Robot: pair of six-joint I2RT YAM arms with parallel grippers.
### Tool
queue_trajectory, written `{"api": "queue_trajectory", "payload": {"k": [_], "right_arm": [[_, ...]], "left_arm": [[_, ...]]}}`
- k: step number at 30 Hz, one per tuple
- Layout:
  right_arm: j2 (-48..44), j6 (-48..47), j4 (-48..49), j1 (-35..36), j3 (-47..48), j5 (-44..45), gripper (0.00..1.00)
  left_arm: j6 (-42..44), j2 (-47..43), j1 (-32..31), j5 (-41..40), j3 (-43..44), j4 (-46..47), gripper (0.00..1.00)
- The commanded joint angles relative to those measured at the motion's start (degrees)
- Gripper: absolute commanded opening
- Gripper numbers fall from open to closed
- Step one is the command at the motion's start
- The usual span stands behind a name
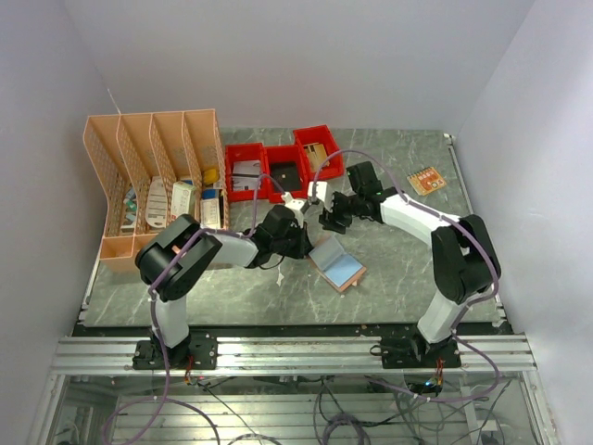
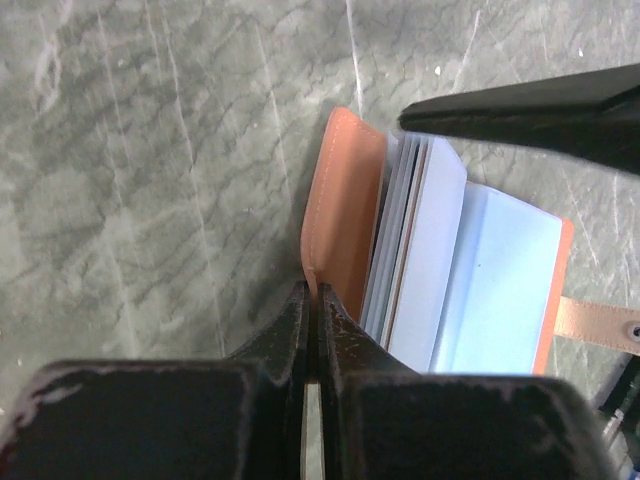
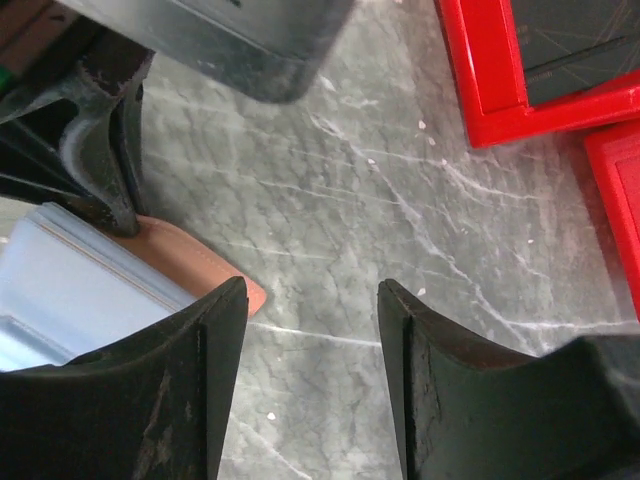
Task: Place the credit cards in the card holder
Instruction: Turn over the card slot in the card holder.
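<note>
While the left gripper (image 2: 312, 296) is pressing its jaws together on the edge of the tan cover of the card holder (image 2: 345, 200), the right gripper (image 3: 312, 300) is hanging just beside it, jaws spread, with only bare table (image 3: 400, 200) showing between them.

Card holder: is lying open near the middle of the table. The pinched cover is standing up at an angle, and pale blue sleeves are fanning out beside it. A flat blue panel is facing upward. The snap tab (image 2: 595, 322) is sticking out from the side away from the pinch.

Right gripper, further: one dark finger (image 2: 520, 105) is showing in the left wrist view above the fanned sleeves. Whether it is touching them cannot be told.

Credit cards (image 1: 426, 179): are lying on the table toward the far right corner, well apart from the card holder and both grippers. Their number cannot be told.

Red bins (image 1: 278, 167): three are sitting in a row at the far edge, beyond the grippers.

Desk organizer (image 1: 153, 181): peach, is standing at the far left, its slots holding assorted items.
</note>
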Motion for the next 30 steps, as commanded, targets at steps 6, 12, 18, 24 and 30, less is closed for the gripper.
{"api": "queue_trajectory", "payload": {"k": [6, 12, 18, 24, 30], "right_arm": [[-6.9, -16.1, -32.8, -5.0, 5.2, -24.4, 0.50], [-8.2, -34.6, -47.3, -1.7, -3.1, -29.1, 0.18], [-11.1, -21.7, -29.9, 8.8, -11.4, -17.4, 0.00], [-10.5, -13.9, -22.1, 10.0, -13.4, -8.1, 0.00], [-11.8, -5.1, -12.2, 8.4, -16.3, 4.5, 0.00]], "left_arm": [[-10.6, -4.4, -0.3, -1.1, -6.3, 1.8, 0.07], [-20.7, -4.9, -0.4, -4.8, -11.3, 9.5, 0.07], [-32.5, -5.6, -1.3, -13.3, -16.0, 18.8, 0.07], [-39.6, -6.6, -4.3, -22.7, -16.4, 19.5, 0.07], [-45.8, -6.1, -9.1, -30.5, -15.3, 19.6, 0.07]]}}
